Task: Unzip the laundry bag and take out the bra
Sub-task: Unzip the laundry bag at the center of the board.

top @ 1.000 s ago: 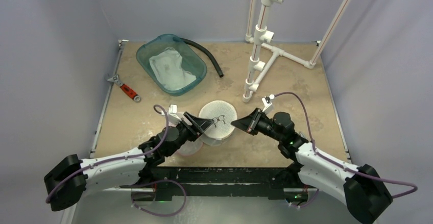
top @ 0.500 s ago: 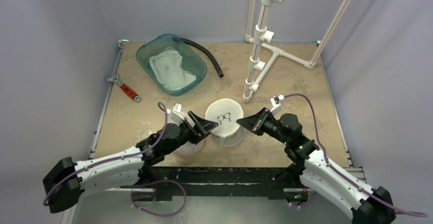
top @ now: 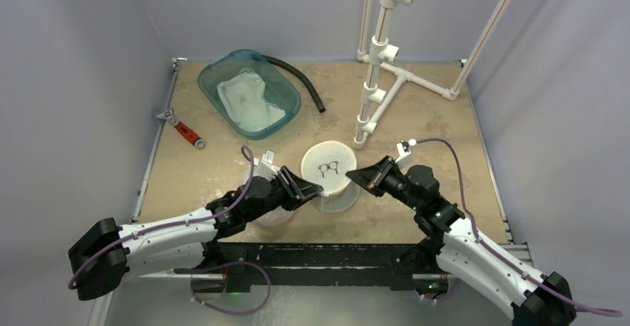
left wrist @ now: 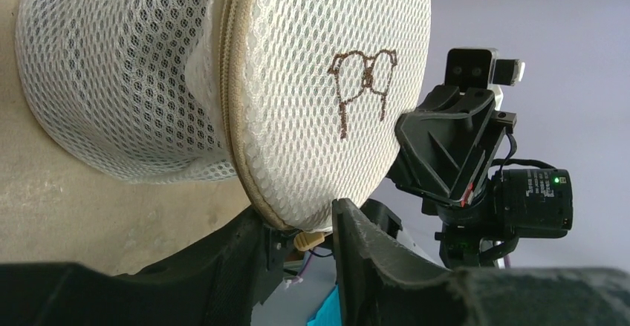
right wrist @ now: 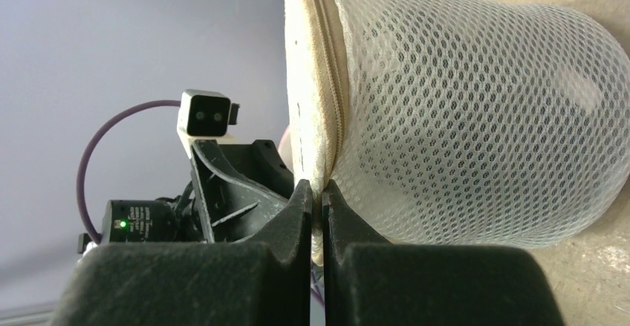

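Observation:
The laundry bag (top: 328, 171) is a white mesh drum with a tan zipper round its lid and a small brown bra drawing on top. It stands upright between the arms. My right gripper (right wrist: 317, 192) is shut on the lid's zipped rim (right wrist: 332, 96), also seen from above (top: 355, 180). My left gripper (left wrist: 297, 233) stands open astride the opposite edge of the lid (left wrist: 312, 81). The tan zipper pull (left wrist: 310, 241) hangs between its fingers, apart from both pads. The zipper looks closed along the stretch in view. The bra drawing is in view.
A teal tub (top: 282, 114) holding white cloth sits at the back left, with a black hose (top: 301, 81) behind it. A red-handled wrench (top: 182, 129) lies near the left edge. A white pipe frame (top: 379, 81) stands behind the bag. A pale round thing (top: 271, 214) lies under my left arm.
The bag and both grippers shifted slightly right. My left gripper narrowed around the lid's edge. The right gripper kept its grip.

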`<state>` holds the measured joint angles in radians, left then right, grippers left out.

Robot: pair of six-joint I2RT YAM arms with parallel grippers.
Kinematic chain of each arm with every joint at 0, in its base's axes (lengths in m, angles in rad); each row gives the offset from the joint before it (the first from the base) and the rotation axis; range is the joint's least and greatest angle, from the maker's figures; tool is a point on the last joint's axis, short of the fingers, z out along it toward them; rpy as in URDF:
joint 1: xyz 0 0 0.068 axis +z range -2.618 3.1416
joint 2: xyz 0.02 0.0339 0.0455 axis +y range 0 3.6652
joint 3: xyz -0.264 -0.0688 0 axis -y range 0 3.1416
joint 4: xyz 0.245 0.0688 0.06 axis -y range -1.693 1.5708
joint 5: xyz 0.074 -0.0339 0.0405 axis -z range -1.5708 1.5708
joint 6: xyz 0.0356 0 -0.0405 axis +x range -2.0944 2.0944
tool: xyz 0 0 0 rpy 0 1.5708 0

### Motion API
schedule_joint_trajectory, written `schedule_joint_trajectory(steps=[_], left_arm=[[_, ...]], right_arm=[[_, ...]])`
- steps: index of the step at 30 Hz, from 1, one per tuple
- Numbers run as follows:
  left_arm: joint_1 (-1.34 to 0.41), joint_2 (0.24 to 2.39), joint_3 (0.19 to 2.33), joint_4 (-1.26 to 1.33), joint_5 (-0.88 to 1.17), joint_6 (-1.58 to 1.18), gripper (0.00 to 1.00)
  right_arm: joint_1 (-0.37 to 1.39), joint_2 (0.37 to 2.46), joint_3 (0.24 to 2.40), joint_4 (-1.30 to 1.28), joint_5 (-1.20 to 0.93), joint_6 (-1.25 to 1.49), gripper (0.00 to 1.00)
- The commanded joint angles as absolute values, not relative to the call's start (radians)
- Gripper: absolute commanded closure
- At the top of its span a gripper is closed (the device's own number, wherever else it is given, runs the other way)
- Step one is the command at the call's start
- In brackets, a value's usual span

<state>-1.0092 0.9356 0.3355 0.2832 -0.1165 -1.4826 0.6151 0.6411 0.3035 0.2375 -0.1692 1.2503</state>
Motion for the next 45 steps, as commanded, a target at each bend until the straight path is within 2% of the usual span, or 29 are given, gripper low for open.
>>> schedule_joint_trajectory(steps=[1, 4, 10, 13, 19, 25, 30, 34, 39, 45], left_arm=[[-1.013, 0.968, 0.378, 0.327, -0.136, -1.485, 0.63], [-1.013, 1.001, 0.386, 0.344, -0.136, -1.475, 0.55], [-1.013, 0.986, 0.406, 0.281, -0.175, -1.435, 0.46], [-1.013, 0.937, 0.452, 0.164, -0.206, -1.371, 0.35], [-1.014, 0.77, 0.657, -0.292, -0.364, -1.053, 0.23], [-1.013, 0.709, 0.811, -0.422, -0.394, -0.551, 0.18], [-1.013, 0.745, 0.838, -0.46, -0.283, -0.334, 0.18], [-1.013, 0.83, 0.841, -0.414, -0.187, -0.415, 0.2], [-1.014, 0.959, 0.84, -0.334, -0.124, -0.768, 0.23], [-1.013, 0.871, 0.592, -0.03, -0.073, -1.22, 0.27]], right_arm=[[0.62, 0.666, 0.339, 0.276, -0.165, 1.239, 1.0], [0.619, 0.679, 0.368, 0.249, -0.181, 1.208, 1.0], [0.618, 0.664, 0.408, 0.181, -0.197, 1.188, 1.0], [0.618, 0.665, 0.435, 0.111, -0.219, 1.19, 1.0], [0.617, 0.692, 0.534, -0.027, -0.235, 1.11, 1.0], [0.595, 0.723, 0.602, -0.127, -0.284, 1.039, 1.0], [0.485, 0.747, 0.62, -0.175, -0.39, 0.961, 1.0], [0.387, 0.763, 0.582, -0.136, -0.51, 0.943, 1.0], [0.38, 0.775, 0.549, -0.081, -0.555, 0.942, 1.0], [0.38, 0.736, 0.509, -0.012, -0.562, 0.981, 1.0]])
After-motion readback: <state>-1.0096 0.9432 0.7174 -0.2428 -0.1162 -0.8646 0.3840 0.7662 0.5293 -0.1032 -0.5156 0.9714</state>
